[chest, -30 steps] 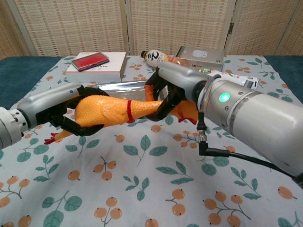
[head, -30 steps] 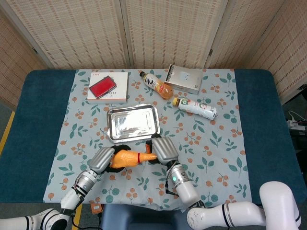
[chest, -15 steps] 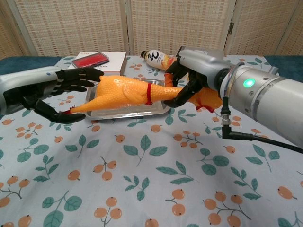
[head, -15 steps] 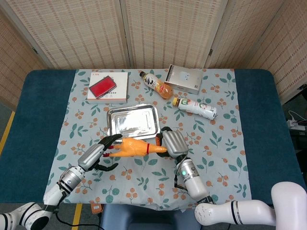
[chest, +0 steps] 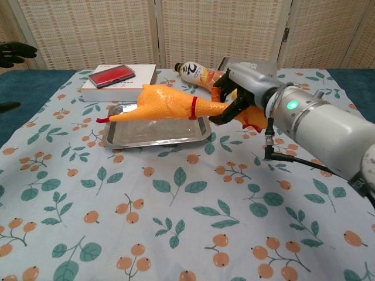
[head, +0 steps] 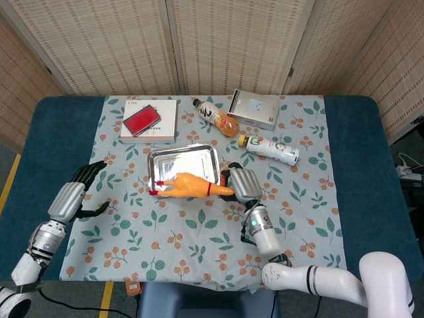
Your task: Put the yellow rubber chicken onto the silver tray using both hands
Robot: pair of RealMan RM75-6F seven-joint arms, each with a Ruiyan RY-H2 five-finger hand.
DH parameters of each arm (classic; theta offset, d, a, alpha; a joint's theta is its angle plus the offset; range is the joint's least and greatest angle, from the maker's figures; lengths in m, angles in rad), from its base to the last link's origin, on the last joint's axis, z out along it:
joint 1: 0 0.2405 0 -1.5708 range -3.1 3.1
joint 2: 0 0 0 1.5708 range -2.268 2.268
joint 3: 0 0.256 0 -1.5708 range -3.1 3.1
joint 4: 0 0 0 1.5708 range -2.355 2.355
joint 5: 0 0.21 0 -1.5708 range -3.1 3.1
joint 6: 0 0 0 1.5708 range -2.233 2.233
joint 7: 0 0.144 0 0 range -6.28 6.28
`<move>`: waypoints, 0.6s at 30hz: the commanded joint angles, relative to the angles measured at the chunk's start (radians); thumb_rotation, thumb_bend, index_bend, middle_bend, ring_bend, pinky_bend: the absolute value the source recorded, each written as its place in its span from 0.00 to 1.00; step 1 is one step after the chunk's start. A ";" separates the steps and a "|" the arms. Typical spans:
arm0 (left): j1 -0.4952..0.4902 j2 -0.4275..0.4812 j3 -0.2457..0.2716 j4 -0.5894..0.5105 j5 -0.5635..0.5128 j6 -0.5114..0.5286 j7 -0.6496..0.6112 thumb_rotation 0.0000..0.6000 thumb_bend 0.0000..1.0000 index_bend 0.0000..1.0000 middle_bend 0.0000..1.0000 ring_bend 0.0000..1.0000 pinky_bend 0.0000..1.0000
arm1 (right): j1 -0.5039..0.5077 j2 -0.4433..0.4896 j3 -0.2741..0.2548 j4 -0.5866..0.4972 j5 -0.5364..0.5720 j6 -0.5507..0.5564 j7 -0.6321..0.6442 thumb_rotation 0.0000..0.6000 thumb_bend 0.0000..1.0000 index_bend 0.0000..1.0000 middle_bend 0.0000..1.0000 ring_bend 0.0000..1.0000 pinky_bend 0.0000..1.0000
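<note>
The left hand [head: 74,193] has let go of the yellow rubber chicken [head: 191,186] and swung well out to the left edge of the tablecloth, fingers spread and holding nothing — half a second ago it was still cupped beside the body. The right hand [head: 240,185] alone now carries the toy, its fingers closed round the neck and head end, and has moved it forward through the air so that the body hangs over the near part of the silver tray [head: 158,159]; in the chest view the chicken [chest: 167,103] sits above the tray [chest: 153,137] with its red feet pointing left, apparently not yet resting on the metal. By my judgement the transfer is nearly complete: lowering and release remain. As for writing, the orange drink bottle [chest: 197,72] shows a large dark character on its white label; the small print on the white box [head: 150,120] is too fine to read.
</note>
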 commanded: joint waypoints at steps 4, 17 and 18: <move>0.006 -0.006 0.014 0.081 -0.002 -0.024 -0.051 1.00 0.32 0.00 0.00 0.00 0.00 | 0.103 -0.235 0.052 0.421 -0.087 -0.123 0.207 1.00 0.30 0.91 0.58 0.62 0.86; -0.025 -0.037 0.005 0.158 -0.026 -0.090 -0.098 1.00 0.32 0.00 0.00 0.00 0.00 | 0.286 -0.447 0.111 0.924 -0.177 -0.283 0.413 1.00 0.30 0.84 0.58 0.56 0.78; -0.025 -0.038 0.004 0.162 -0.027 -0.093 -0.102 1.00 0.32 0.00 0.00 0.00 0.00 | 0.291 -0.447 0.110 0.932 -0.181 -0.286 0.422 1.00 0.30 0.80 0.57 0.53 0.76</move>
